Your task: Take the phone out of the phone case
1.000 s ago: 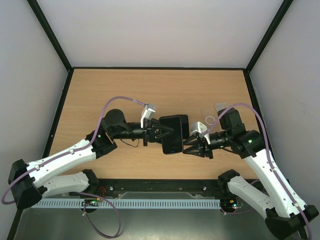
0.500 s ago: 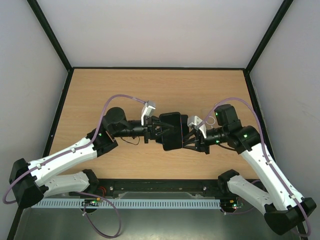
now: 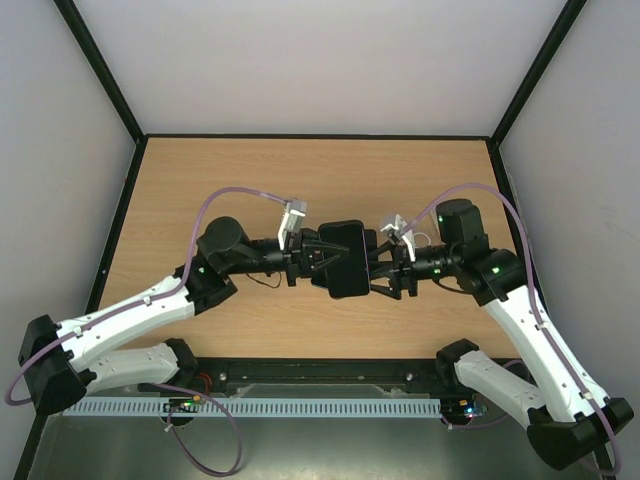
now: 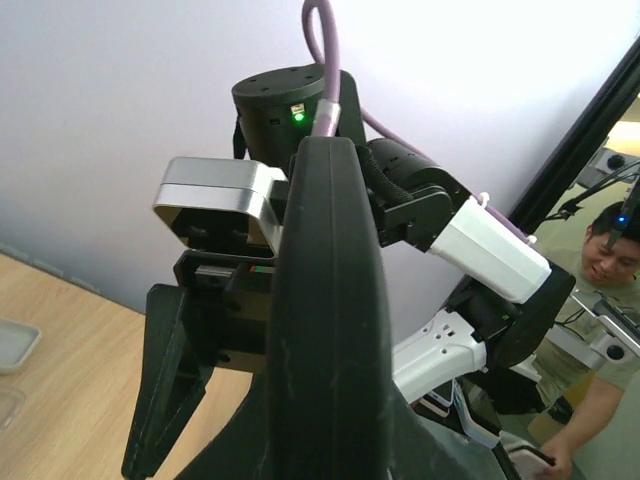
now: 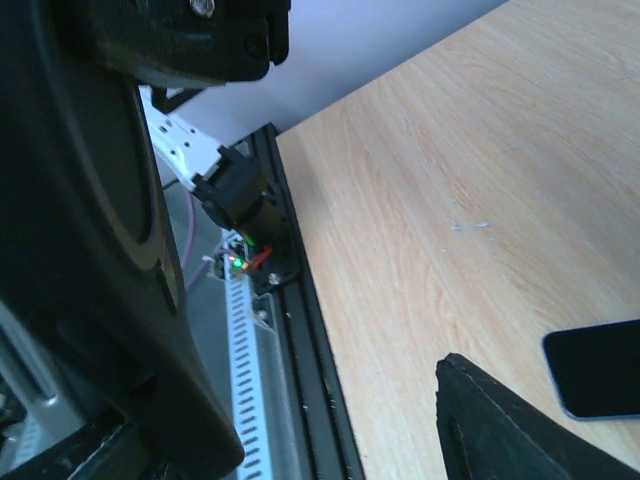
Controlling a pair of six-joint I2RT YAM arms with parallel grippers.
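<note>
Broadly, the wooden table [image 3: 200,180] fills the scene, and both arms reach inward to meet above its middle; between them sits the phone case [image 3: 345,258], a matte black slab that appears raised off the wood and shows edge-on in the left wrist view; whether the phone is inside it I cannot tell. The left gripper [image 3: 318,258] looks clamped on the case's left side; the right gripper [image 3: 380,270] has its jaws apart, one finger [image 5: 500,430] standing clear of the dark shell. A glossy black corner [image 5: 597,380] lies flat on the wood nearby. The step in hand seems to be the second grasp; next the right jaws should close on a rim and take the case as the left opens and lets go.
</note>
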